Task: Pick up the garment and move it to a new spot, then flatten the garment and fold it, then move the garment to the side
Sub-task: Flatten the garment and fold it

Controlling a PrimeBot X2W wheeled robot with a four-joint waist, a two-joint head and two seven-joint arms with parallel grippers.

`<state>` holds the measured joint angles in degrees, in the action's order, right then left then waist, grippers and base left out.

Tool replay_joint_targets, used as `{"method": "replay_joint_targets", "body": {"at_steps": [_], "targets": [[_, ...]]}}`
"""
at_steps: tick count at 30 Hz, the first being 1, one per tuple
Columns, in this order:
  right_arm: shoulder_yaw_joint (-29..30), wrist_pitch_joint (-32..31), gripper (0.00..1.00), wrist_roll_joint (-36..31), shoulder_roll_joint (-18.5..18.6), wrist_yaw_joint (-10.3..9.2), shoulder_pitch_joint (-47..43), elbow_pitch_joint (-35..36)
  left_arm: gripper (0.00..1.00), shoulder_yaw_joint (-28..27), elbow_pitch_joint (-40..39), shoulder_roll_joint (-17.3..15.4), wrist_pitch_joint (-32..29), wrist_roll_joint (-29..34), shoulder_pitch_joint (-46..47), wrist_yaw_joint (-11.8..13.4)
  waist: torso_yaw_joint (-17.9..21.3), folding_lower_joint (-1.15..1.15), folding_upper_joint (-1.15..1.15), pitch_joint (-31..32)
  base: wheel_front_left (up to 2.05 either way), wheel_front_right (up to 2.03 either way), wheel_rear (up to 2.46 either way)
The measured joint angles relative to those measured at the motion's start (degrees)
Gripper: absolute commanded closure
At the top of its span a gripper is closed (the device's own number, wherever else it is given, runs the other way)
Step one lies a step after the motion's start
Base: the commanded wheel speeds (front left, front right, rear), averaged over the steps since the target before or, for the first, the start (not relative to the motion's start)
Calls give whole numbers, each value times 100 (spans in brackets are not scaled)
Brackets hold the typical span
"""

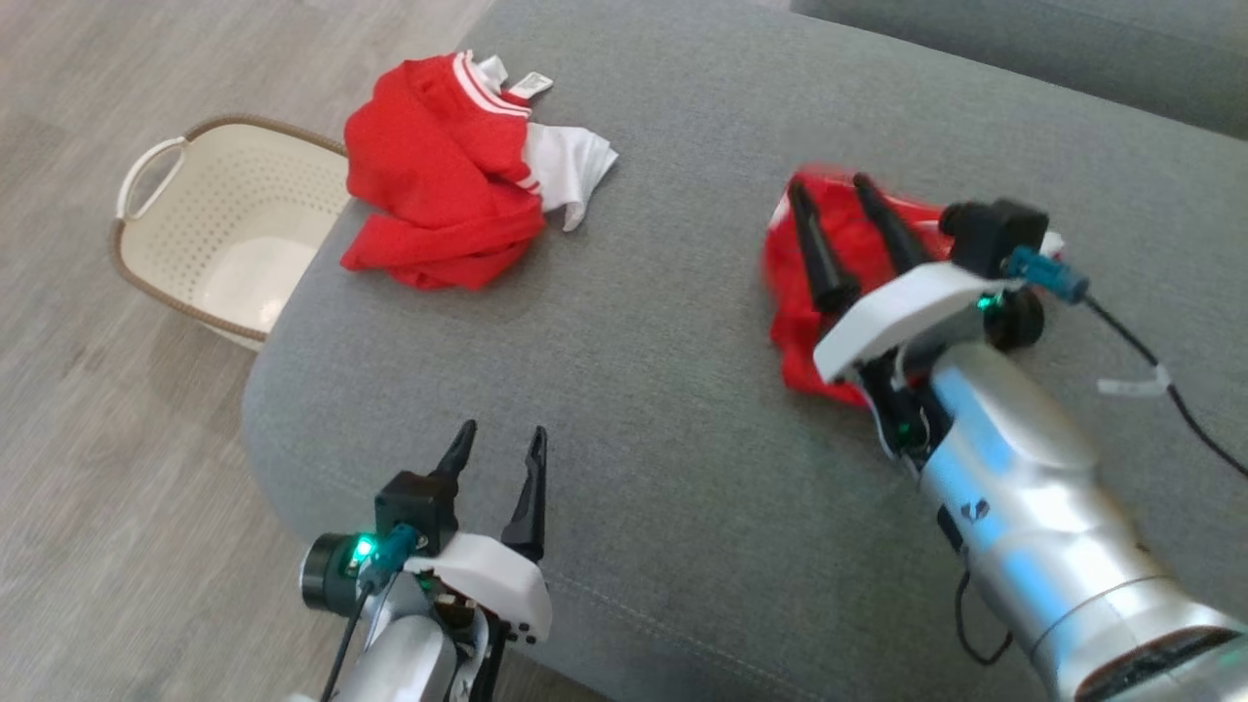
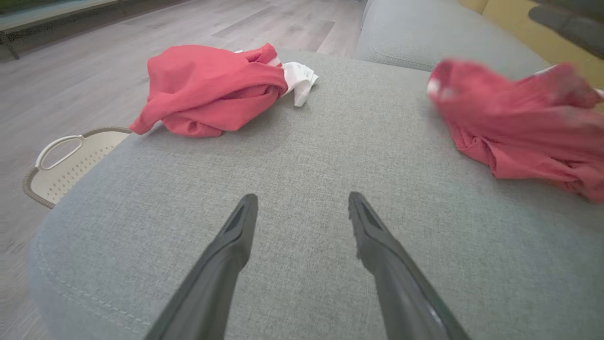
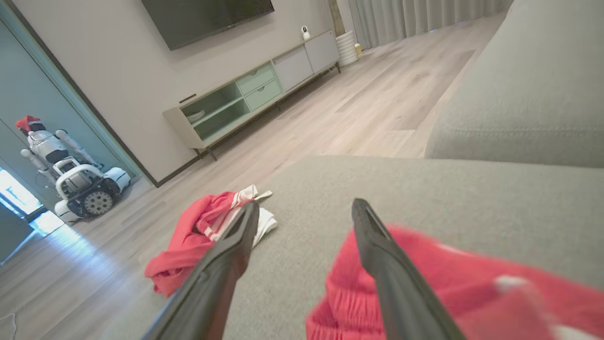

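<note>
My right tool [image 1: 829, 183] is released, its fingers spread over the crumpled red garment [image 1: 785, 302], which looks blurred and sits on the right of the grey sofa seat [image 1: 663, 409]. My left tool [image 1: 504, 429] is released too, empty over bare cushion at the near left. A red-and-white jersey [image 1: 439, 185] lies bunched at the far left edge, with a cream laundry basket [image 1: 210, 210] on the floor just past it

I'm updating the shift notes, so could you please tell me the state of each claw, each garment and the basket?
Left claw: open, holding nothing.
Red garment: crumpled on the sofa, blurred.
Right claw: open, above that garment.
Red-and-white garment: bunched at the sofa's edge.
Basket: upright on the floor.
</note>
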<state>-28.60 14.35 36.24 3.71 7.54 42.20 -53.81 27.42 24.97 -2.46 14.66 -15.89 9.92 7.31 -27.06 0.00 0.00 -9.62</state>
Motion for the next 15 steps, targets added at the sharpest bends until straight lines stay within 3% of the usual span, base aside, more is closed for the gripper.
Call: {"method": "replay_joint_targets", "body": {"at_steps": [6, 15], "targets": [[899, 2, 0, -805, 7, 0, -58, 491, 0, -78, -81, 1, 0, 15, 4, 52, 300, 0, 0, -15, 0, 0, 0], [2550, 2, 0, -2043, 7, 0, -1216, 1392, 0, -472, -162, 1, 0, 292, 90, 123, 1112, 0, 0, -8, 0, 0, 0]]}}
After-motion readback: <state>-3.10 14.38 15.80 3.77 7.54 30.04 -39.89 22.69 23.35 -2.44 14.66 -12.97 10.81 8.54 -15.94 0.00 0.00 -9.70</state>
